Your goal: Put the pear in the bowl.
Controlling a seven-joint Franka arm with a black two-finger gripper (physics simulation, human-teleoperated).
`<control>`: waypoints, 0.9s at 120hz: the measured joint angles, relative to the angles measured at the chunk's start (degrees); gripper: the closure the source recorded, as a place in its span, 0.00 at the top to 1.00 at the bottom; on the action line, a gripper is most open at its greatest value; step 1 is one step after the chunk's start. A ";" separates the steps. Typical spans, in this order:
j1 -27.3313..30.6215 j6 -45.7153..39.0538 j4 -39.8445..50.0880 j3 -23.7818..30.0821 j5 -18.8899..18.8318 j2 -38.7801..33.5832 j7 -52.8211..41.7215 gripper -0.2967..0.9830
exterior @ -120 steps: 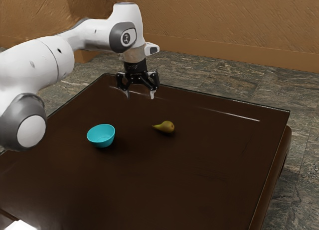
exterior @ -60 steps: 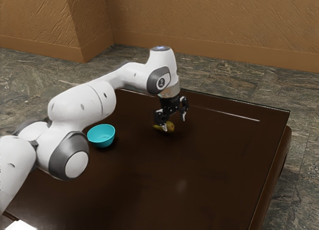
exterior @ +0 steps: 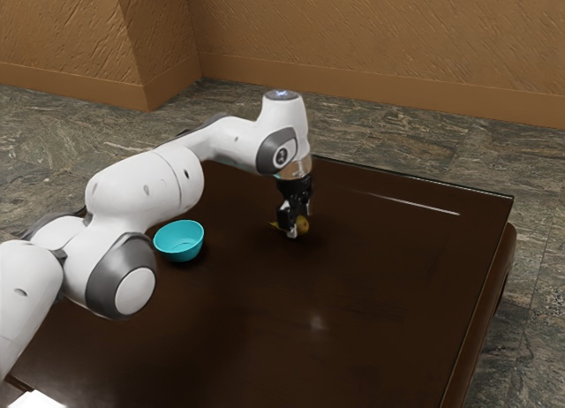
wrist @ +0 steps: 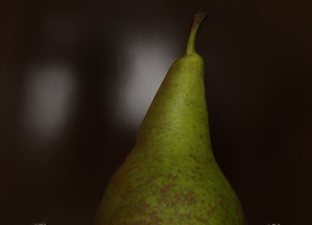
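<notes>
Low over the table point(exterior: 397, 293), my gripper point(exterior: 298, 224) is at the pear point(exterior: 303, 223), with one finger in front of it and the other behind; the fingers are still open around its body. The near finger hides part of the pear, and its thin end pokes out toward the exterior view's left. In the wrist view the green, brown-speckled pear point(wrist: 180, 152) lies under the hand, its neck and stem in sight. The turquoise bowl point(exterior: 179, 241) stands upright on the table, toward the exterior view's left from the gripper.
My arm point(exterior: 146, 187) stretches behind the bowl from the exterior view's left. A pale streak of light point(exterior: 415, 204) lies near the table's far edge. Beyond the table are the stone floor point(exterior: 388, 143) and a brown wall point(exterior: 380, 46).
Over the last second my hand has come from the table's far side toward the exterior view's right and down to the pear. The fingers have stayed open around it. The bowl has stayed put.
</notes>
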State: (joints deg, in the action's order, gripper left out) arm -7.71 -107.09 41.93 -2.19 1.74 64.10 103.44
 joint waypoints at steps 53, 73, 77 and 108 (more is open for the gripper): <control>0.17 -0.91 0.37 0.33 -3.28 0.53 11.57 0.52; 0.16 -1.10 0.30 0.40 -3.67 0.47 14.11 0.46; 0.16 -1.10 0.33 0.42 -3.68 0.42 14.53 0.44; 1.18 -0.99 8.86 0.17 -3.46 -7.54 16.98 0.35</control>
State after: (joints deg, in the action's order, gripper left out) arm -6.53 -108.08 50.79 -2.02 -1.73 56.57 120.42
